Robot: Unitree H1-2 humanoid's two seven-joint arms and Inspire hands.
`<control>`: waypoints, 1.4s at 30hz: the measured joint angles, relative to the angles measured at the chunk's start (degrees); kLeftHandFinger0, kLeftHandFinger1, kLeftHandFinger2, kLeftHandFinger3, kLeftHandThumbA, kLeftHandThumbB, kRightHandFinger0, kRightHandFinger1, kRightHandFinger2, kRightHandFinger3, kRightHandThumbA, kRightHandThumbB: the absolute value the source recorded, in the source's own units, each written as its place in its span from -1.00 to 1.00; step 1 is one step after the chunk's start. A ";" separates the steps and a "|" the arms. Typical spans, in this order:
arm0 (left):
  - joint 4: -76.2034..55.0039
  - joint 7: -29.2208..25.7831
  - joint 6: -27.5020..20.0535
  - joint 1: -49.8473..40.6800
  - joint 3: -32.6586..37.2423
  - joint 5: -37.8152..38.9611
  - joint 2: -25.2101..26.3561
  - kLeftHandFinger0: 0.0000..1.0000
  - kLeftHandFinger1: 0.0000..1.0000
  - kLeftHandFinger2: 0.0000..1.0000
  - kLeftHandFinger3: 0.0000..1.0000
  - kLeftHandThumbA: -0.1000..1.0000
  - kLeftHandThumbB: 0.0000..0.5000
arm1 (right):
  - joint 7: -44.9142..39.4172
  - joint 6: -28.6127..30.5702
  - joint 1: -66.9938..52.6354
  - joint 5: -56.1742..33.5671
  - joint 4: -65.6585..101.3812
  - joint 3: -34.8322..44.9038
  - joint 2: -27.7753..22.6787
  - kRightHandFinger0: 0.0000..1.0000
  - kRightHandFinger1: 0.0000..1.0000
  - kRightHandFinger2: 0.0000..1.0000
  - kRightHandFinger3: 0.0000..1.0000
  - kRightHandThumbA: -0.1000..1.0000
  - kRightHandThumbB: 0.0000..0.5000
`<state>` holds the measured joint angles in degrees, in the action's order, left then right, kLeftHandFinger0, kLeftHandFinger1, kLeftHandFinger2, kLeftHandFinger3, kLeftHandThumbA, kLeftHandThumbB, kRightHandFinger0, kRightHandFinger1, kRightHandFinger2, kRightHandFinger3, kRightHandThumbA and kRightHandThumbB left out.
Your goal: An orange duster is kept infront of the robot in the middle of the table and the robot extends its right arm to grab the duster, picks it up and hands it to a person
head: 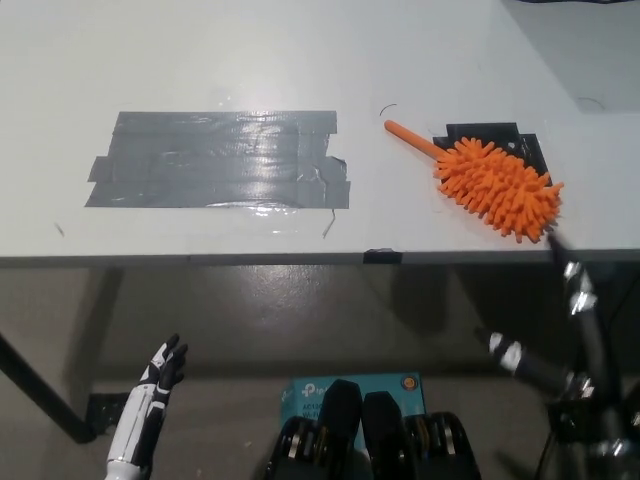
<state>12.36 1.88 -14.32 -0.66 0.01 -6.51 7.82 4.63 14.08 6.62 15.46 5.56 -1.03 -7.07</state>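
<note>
White surface with orange duster lying near its front edge.
Below that edge, left robot hand hangs released; right robot hand state indiscernible, near the duster.

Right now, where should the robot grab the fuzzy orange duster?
Probably by the right side of the duster's bristly head; the thin bare handle pokes out up and left of it. The right hand sits lower right, so it could reach over the table edge and close across the bristly head. The left hand rests below.
</note>
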 measured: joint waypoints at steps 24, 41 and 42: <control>0.11 0.01 0.00 0.70 -0.03 -0.07 0.01 1.00 1.00 1.00 1.00 1.00 -0.42 | -14.31 -29.27 40.24 9.93 -29.30 -11.51 -11.96 1.00 1.00 1.00 1.00 1.00 0.84; 0.06 0.00 -0.01 2.26 0.00 -1.01 0.33 1.00 1.00 1.00 1.00 0.99 -0.48 | -18.11 -33.68 50.57 7.39 -58.14 -12.19 -8.32 1.00 1.00 1.00 1.00 1.00 0.77; 0.05 0.00 -0.01 2.34 0.00 -1.06 0.34 1.00 1.00 1.00 1.00 0.98 -0.49 | -18.25 -33.65 50.67 7.20 -58.38 -12.01 -8.31 1.00 1.00 1.00 1.00 1.00 0.80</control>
<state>12.41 1.88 -14.34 1.68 0.01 -7.57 8.16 -13.62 -19.57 57.29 22.65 -52.81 -13.03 -15.39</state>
